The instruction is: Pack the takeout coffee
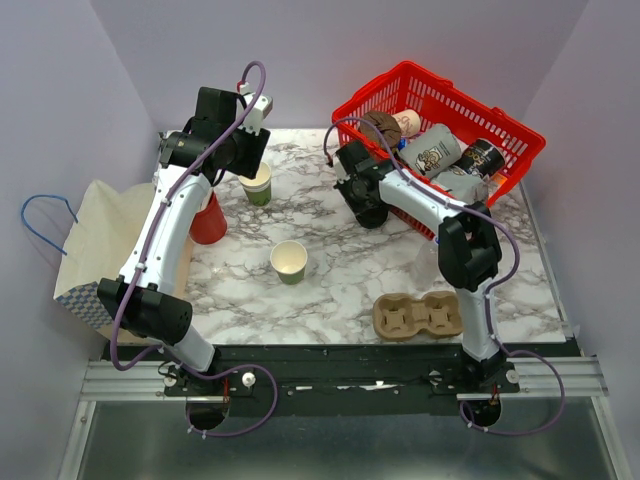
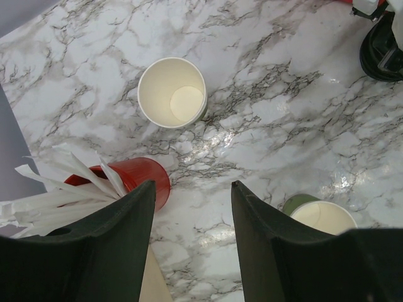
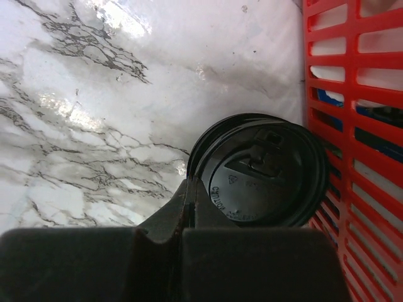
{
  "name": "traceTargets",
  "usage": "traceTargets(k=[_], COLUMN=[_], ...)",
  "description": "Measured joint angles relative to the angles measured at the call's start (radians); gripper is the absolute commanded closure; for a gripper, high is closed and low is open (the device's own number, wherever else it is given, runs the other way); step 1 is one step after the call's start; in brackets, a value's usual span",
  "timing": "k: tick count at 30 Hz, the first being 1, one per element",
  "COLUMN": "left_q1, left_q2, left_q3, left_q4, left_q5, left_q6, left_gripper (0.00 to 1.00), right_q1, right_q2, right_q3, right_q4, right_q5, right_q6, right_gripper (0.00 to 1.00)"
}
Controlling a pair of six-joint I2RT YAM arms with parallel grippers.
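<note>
The takeout coffee's round black lid [image 3: 258,170] lies beside the red basket wall, with my right gripper [image 3: 189,189] shut on its left rim. From above, that gripper [image 1: 365,205] sits low at the basket's near-left corner. Two olive-green paper cups with cream insides stand open-topped. One [image 1: 257,185] [image 2: 171,92] is at the back left, the other [image 1: 289,260] [image 2: 321,214] is mid-table. I cannot tell which one belongs to the lid. My left gripper [image 1: 248,150] [image 2: 192,184] hangs open high over the back-left area, with nothing between its fingers.
A red cup [image 1: 208,220] [image 2: 135,179] holding white paper strips stands left of the cups. The red basket [image 1: 440,110] at the back right holds several packaged items. A cardboard cup carrier [image 1: 418,315] lies near the front right. A paper bag [image 1: 95,240] lies off the left edge.
</note>
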Motion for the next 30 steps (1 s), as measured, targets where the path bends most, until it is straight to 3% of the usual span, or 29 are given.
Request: traceTargets(k=[9, 14, 21, 24, 27, 30], left_q1=[0.000, 0.000, 0.000, -0.004, -0.027, -0.074], left_q2=[0.006, -0.014, -0.344, -0.529, -0.630, -0.634], left_q3=[0.006, -0.025, -0.405, -0.551, -0.650, -0.687], left_q4=[0.000, 0.027, 0.154, 0.220, 0.289, 0.350], left_q5=[0.017, 0.093, 0.319, 0.433, 0.509, 0.545], left_q6=[0.005, 0.038, 0.260, 0.432, 0.571, 0.653], left_gripper=[0.41, 0.36, 0.35, 0.33, 0.33, 0.33], right_q1=[0.000, 0.000, 0.000, 0.000, 0.000, 0.000], right_q2=[-0.132, -0.211, -0.312, -0.343, -0.338, -0.311], right_q3=[0.000, 0.000, 0.017, 0.047, 0.114, 0.198], right_q4=[0.000, -0.003, -0.054, -0.105, -0.172, -0.249], right_q5=[-0.010, -0.132, -0.536, -0.699, -0.809, -0.891], right_q6=[-0.001, -0.020, -0.151, -0.238, -0.306, -0.349], right_gripper=[0.99, 0.99, 0.99, 0.99, 0.99, 0.99])
